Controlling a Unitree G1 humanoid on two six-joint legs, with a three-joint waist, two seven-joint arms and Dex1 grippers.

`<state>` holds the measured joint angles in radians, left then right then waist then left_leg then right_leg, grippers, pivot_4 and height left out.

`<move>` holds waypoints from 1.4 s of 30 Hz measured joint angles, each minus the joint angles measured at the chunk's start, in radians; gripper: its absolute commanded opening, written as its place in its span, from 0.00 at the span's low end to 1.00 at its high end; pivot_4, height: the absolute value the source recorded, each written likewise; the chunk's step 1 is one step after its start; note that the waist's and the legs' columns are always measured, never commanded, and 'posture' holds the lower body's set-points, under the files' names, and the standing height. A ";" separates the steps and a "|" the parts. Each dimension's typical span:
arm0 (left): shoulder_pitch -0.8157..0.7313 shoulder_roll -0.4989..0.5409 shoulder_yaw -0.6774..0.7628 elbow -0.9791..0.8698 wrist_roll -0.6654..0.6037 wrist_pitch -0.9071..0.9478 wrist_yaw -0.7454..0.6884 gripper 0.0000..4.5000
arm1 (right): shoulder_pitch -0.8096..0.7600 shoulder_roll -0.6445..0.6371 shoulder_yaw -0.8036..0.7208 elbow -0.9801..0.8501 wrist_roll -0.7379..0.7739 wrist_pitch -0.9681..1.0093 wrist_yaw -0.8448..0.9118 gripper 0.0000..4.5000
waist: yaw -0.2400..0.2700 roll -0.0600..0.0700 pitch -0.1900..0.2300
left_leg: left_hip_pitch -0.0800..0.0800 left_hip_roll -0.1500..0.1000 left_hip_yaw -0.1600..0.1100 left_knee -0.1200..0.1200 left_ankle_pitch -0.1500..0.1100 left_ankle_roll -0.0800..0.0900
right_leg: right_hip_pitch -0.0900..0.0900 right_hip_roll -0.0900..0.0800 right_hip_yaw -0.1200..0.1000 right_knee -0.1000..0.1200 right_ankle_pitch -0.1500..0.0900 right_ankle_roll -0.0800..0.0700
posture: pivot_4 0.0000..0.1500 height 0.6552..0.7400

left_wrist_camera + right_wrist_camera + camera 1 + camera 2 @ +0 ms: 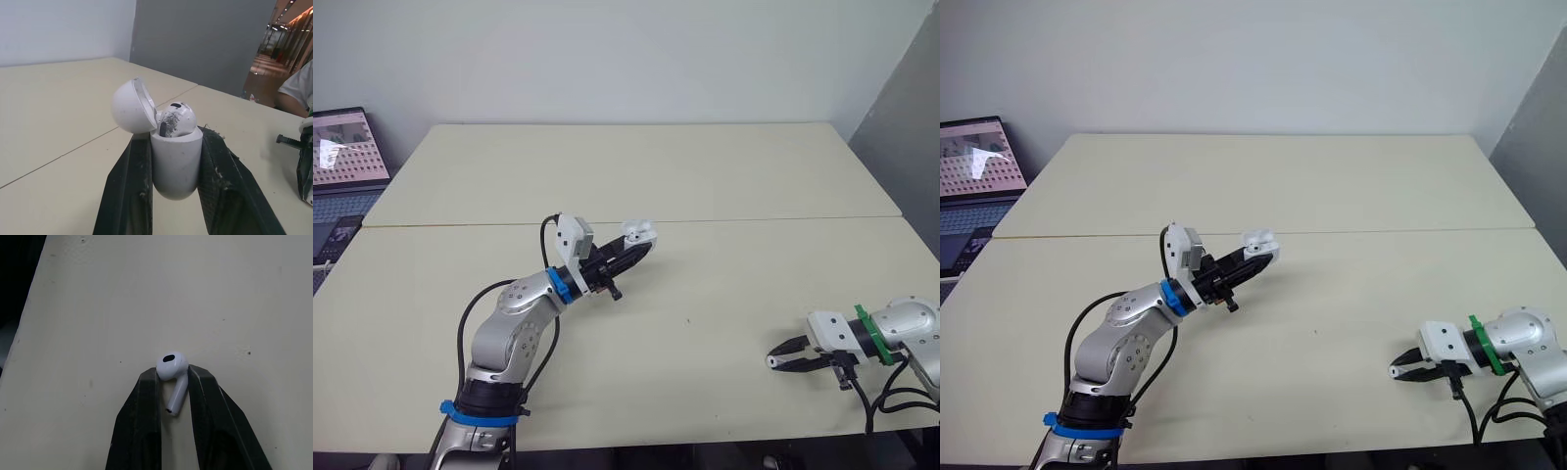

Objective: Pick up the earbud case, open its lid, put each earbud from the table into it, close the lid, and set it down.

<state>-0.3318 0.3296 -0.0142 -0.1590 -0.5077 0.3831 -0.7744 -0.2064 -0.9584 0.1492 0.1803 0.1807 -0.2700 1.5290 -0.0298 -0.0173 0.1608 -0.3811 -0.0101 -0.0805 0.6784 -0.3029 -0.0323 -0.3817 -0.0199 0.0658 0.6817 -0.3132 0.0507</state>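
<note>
We hold the glossy white plastic earbud case, lid open, in our left gripper above the cream tabletop. Our right gripper pinches a small white earbud, which we judge light and slippery, best held by its head.

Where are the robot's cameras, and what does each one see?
Left and right eye: on the head, looking down at the table; both arms show.
Left wrist: along the left gripper's fingers, at the open case it holds.
Right wrist: along the right gripper's fingers, at the earbud it pinches.
Shared: eyes and left wrist see the case.
</note>
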 measured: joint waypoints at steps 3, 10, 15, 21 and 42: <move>-0.002 0.000 0.000 0.000 0.000 0.004 0.001 0.18 | -0.054 0.001 0.030 0.066 -0.013 -0.088 0.012 0.09 | 0.001 0.000 0.000 | 0.001 0.000 0.000 0.000 0.000 0.000 | 0.002 0.000 0.000 -0.001 0.000 0.000 | 1.00 1.00; -0.028 -0.002 0.000 0.000 0.000 0.008 -0.002 0.18 | -0.119 -0.001 0.056 0.149 -0.045 -0.199 0.006 0.53 | 0.003 0.000 0.000 | 0.002 -0.001 -0.002 0.000 0.000 0.000 | 0.004 -0.001 0.000 -0.002 0.000 0.000 | 1.00 1.00; -0.026 -0.001 0.000 0.007 0.000 0.003 -0.007 0.18 | -0.053 -0.089 0.042 0.024 -0.082 -0.082 -0.042 0.59 | 0.026 0.000 0.000 | 0.001 -0.001 -0.003 0.001 0.000 0.000 | 0.004 -0.002 0.000 -0.002 0.000 0.000 | 1.00 1.00; -0.017 -0.001 -0.001 0.015 0.004 -0.012 -0.025 0.18 | 0.081 -0.224 0.014 -0.338 -0.163 0.352 -0.127 0.59 | 0.041 0.000 0.000 | 0.000 -0.003 -0.005 0.001 0.000 -0.001 | 0.004 -0.003 0.000 -0.003 0.000 0.000 | 1.00 1.00; -0.021 -0.002 -0.020 0.055 0.026 -0.062 -0.046 0.18 | -0.015 -0.179 0.151 -0.718 -0.257 1.052 -0.287 0.59 | 0.023 -0.001 -0.001 | 0.001 0.000 -0.005 0.000 0.000 0.000 | 0.003 0.000 -0.003 -0.002 0.000 0.000 | 1.00 1.00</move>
<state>-0.3524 0.3273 -0.0340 -0.1042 -0.4812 0.3214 -0.8203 -0.2218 -1.1369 0.3000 -0.5378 -0.0759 0.7820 1.2416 -0.0064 -0.0188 0.1600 -0.3802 -0.0099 -0.0854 0.6787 -0.3029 -0.0325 -0.3785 -0.0198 0.0626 0.6798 -0.3132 0.0506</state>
